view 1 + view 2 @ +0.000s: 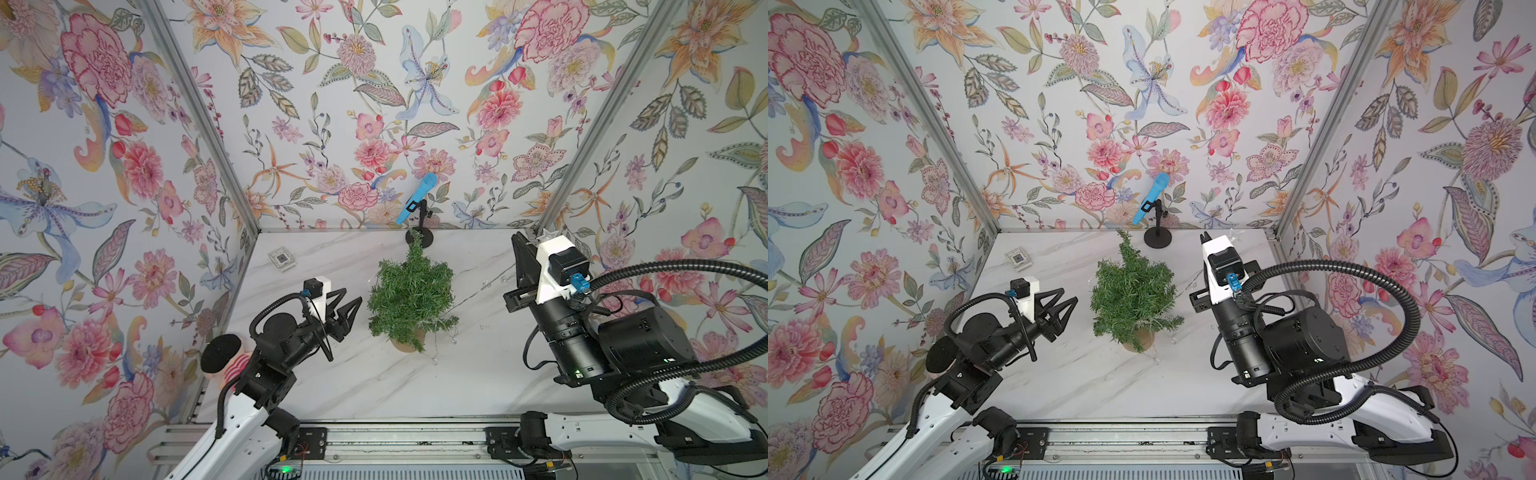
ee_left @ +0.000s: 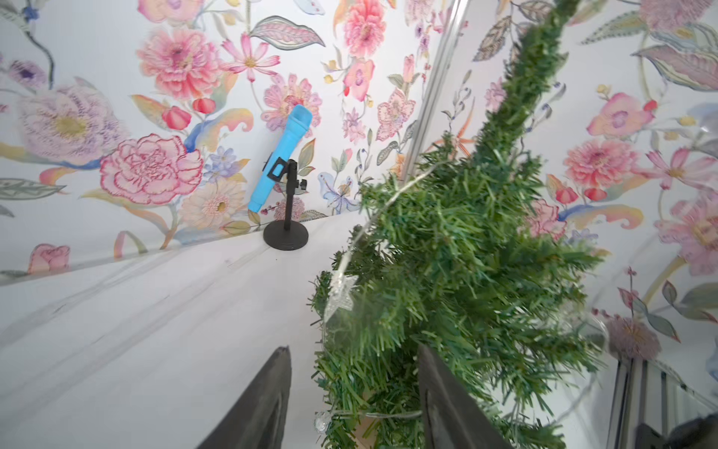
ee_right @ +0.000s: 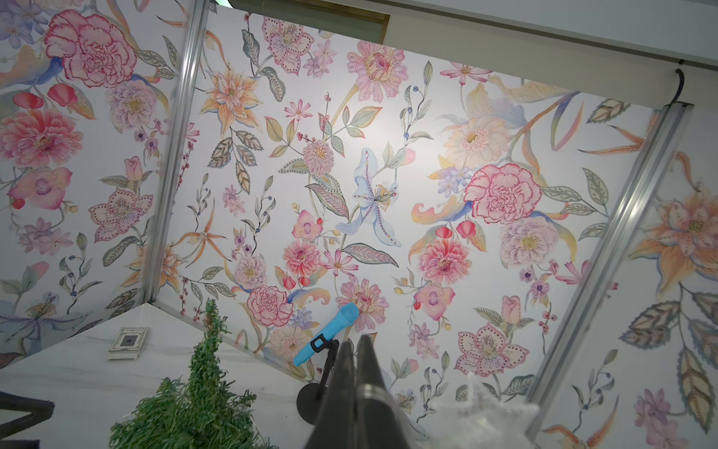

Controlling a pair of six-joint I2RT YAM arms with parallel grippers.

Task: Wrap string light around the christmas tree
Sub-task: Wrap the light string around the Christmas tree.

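Reaching beside the small bushy green christmas tree (image 1: 409, 291), upright in the middle of the white marble table (image 1: 332, 386), with the black left gripper (image 1: 352, 296), jaws partway apart and gripping nothing. Fingers just short of the branches, a bit of the thin silvery string light with clear star bulbs (image 2: 342, 297) running across the gap. Holding the black right gripper (image 3: 356, 342) high near the back corner, squeezed tight on that wire, one clear star just beside its tips. Draped over the tree's side, then up through the air to that gripper.
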